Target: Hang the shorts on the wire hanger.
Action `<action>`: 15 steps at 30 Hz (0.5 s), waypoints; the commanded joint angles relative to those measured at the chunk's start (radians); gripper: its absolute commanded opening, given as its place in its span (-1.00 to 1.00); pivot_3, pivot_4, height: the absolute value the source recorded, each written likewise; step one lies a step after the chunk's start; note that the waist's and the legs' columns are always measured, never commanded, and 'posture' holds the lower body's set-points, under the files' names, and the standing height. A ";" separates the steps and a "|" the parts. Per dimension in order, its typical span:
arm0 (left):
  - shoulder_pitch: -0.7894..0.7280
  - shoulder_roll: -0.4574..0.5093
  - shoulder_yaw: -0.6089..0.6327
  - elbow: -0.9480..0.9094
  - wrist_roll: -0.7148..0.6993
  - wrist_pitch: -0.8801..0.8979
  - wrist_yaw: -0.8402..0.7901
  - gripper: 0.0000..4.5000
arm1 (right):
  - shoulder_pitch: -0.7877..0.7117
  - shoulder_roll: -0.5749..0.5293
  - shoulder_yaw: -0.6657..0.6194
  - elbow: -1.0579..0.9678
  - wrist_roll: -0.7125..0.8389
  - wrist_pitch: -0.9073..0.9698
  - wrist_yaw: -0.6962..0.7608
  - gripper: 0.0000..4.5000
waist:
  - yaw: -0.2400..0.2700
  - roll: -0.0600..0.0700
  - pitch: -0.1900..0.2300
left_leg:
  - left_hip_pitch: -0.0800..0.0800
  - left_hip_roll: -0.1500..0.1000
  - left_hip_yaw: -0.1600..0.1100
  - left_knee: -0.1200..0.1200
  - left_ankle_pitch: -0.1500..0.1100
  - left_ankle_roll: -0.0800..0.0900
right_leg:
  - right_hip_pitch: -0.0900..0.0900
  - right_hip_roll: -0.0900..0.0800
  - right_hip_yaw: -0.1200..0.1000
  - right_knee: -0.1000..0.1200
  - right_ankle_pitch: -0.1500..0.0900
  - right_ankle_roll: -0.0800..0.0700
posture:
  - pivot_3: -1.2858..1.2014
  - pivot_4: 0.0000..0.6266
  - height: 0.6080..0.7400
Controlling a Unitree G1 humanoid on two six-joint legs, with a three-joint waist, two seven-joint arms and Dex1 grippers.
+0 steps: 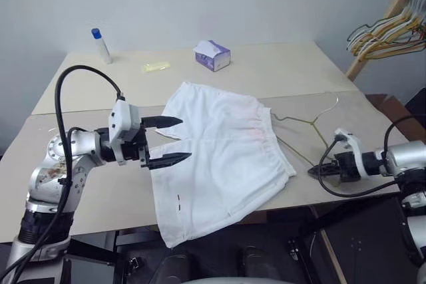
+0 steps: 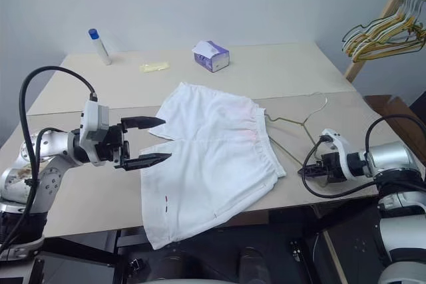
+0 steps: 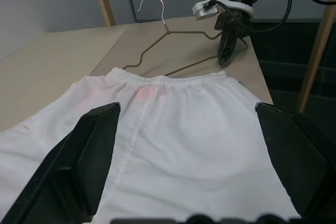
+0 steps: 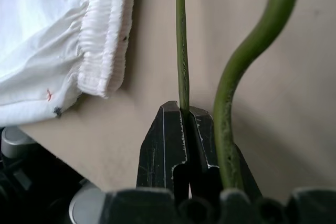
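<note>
The white shorts [image 1: 216, 161] lie flat at centre frame, waistband toward the right. The wire hanger [image 1: 307, 124] lies just right of it, hook pointing to the upper right. The right gripper [image 1: 314, 171], lower right, is pinched shut on the hanger's wire. The left gripper [image 1: 170, 141] hovers wide open at the shorts' left edge, holding nothing.

Thin, soft white cloth shorts [image 1: 219, 157] lie by a dull olive wire hanger [image 1: 307, 124] on a matt beige table [image 1: 279, 71].
</note>
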 commanded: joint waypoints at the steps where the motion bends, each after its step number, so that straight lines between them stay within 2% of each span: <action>1: 0.000 0.008 0.019 -0.034 -0.018 -0.005 0.010 0.98 | -0.092 0.047 -0.008 0.118 -0.049 -0.073 -0.012 -1.00 | -0.004 0.000 0.000 | 0.000 0.000 0.000 0.000 0.000 0.000 | 0.000 0.000 0.000 0.000 0.000 0.000 | 0.16 -0.85 1.00; 11: 0.011 0.012 0.029 -0.052 -0.016 -0.007 0.035 0.98 | -0.187 0.097 0.027 0.263 -0.151 -0.142 0.106 -1.00 | 0.011 0.001 0.000 | -0.001 0.000 0.000 0.000 0.000 0.000 | 0.000 0.000 0.000 -0.001 0.000 0.000 | 0.17 -0.83 1.00; 15: 0.003 0.004 0.027 -0.043 -0.007 -0.017 0.050 0.98 | -0.219 0.133 0.005 0.314 -0.176 -0.160 0.060 -1.00 | 0.015 0.001 0.000 | 0.000 0.000 0.000 0.000 0.000 0.000 | 0.000 0.000 -0.001 0.000 0.000 0.000 | 0.17 -0.85 1.00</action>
